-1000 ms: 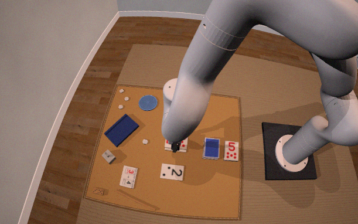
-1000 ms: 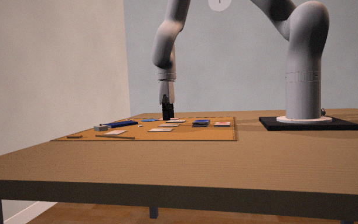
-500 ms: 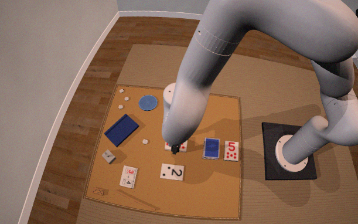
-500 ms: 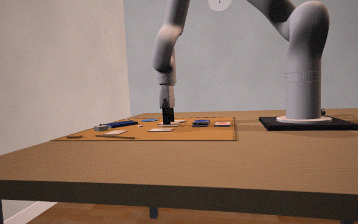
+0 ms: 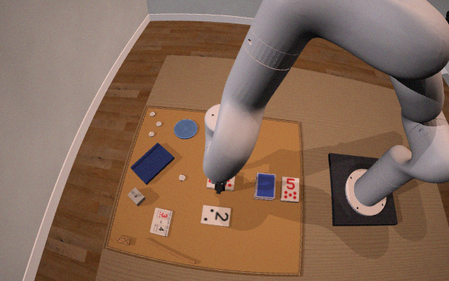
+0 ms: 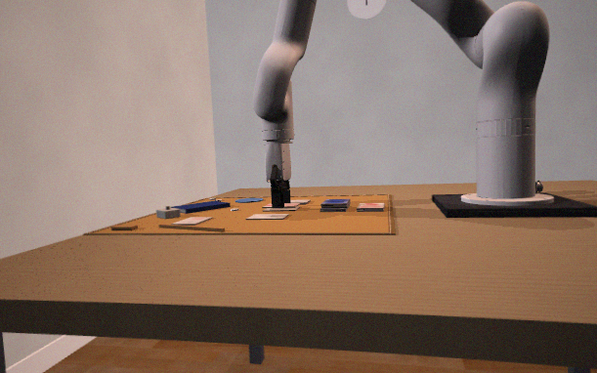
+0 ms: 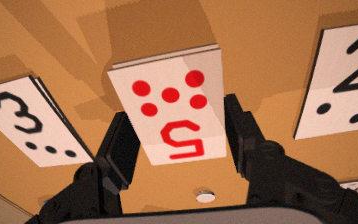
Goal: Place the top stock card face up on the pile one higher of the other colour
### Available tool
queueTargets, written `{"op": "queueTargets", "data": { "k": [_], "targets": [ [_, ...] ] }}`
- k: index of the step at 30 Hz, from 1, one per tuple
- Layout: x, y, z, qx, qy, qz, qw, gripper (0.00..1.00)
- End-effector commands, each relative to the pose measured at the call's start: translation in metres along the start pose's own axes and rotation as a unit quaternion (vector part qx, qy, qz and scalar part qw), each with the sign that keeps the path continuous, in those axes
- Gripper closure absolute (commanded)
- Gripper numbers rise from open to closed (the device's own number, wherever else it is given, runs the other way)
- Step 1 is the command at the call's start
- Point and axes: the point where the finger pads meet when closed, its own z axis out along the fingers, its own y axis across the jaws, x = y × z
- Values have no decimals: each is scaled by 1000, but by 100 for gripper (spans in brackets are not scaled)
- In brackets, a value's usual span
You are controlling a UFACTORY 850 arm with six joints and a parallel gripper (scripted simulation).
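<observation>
Black end effector (image 7: 176, 145) pinching flat, stiff red five card (image 7: 172, 107) by its long edges, face up, low over matte tan card cloth (image 5: 269, 239).

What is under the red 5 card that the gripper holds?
The red 5 card, held by the gripper, covers a pile; only a thin edge shows behind its far end. That pile's top face is hidden.
</observation>
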Motion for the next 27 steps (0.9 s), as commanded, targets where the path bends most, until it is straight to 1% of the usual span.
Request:
{"op": "queueTargets", "data": {
  "k": [1, 7, 20, 21, 27],
  "targets": [
    [-1, 0, 0, 0, -1, 0, 1000, 37],
    [-1, 0, 4, 0, -1, 0, 1000, 37],
    [-1, 0, 5, 0, -1, 0, 1000, 37],
    [-1, 0, 5, 0, -1, 0, 1000, 14],
    [-1, 0, 5, 0, -1, 0, 1000, 14]
  ]
}}
